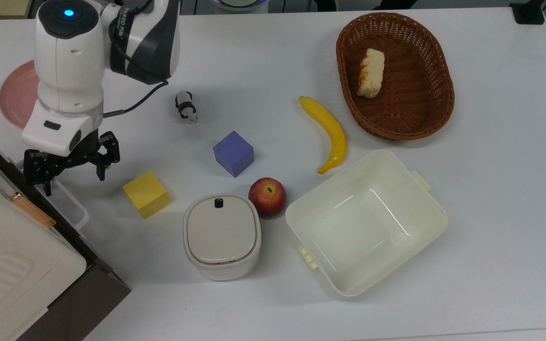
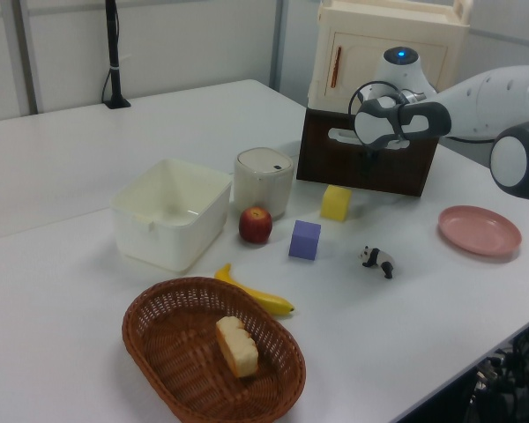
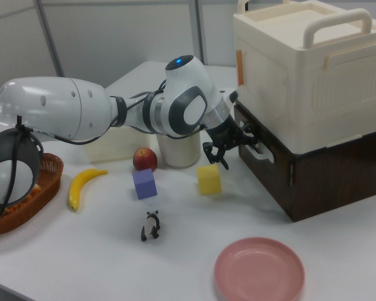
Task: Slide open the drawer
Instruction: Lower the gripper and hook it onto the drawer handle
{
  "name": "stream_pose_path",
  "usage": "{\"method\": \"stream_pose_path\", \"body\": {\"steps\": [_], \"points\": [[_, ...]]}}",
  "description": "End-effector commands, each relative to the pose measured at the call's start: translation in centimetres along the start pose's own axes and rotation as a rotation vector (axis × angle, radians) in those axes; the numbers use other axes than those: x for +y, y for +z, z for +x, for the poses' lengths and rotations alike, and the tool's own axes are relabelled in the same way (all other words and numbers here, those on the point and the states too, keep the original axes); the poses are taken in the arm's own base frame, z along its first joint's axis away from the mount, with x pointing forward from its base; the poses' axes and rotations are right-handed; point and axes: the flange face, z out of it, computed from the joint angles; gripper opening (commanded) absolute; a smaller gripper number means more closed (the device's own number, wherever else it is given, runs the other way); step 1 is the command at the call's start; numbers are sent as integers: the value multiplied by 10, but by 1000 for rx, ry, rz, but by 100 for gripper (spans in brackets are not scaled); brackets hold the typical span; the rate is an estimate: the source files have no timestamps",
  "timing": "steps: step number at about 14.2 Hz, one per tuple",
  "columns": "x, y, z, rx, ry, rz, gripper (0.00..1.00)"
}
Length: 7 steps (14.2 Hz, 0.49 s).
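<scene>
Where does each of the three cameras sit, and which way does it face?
Top view: overhead, looking straight down on the table; arm and pincer at the drawer handle.
Left view: raised beyond the wicker basket, facing the dark drawer front; arm enters from the left view's right.
Right view: raised by the pink plate, facing the arm's side and the pincer.
All three share the yellow cube.

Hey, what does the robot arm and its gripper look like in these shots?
The arm has rounded glossy white shells with dark grey bands at the joints. A blue light glows on the wrist housing. A thin black cable loops along the wrist, and a grey band carries white lettering too small to read. The gripper is black, with linkage-style fingers, under a white block.
</scene>
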Motion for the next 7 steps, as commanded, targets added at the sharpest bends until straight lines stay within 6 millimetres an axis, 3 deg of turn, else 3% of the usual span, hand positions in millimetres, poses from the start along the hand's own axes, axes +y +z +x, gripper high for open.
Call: {"method": "stream_pose_path", "body": {"steps": [1, 7], "points": [[-15, 0, 7, -3, -25, 2, 100], [-22, -17, 9, 6, -30, 11, 100]]}}
